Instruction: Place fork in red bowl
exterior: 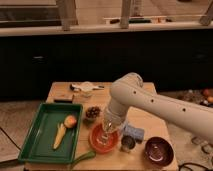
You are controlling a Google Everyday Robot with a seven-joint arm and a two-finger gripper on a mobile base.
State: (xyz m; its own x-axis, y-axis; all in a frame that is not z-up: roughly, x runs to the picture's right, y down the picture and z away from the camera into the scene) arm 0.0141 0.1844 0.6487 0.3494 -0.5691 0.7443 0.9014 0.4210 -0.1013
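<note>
The gripper (106, 134) hangs low over the red bowl (104, 139) near the front edge of a wooden table (145, 120); whether it is open or closed cannot be told. A pale sliver at its fingertips may be the fork (103, 138). Just right of the bowl sit a small metal cup (128, 143) and a maroon bowl (159, 150). To the left, a green tray (35, 135) holds a banana (59, 136) and a peach (70, 121).
</note>
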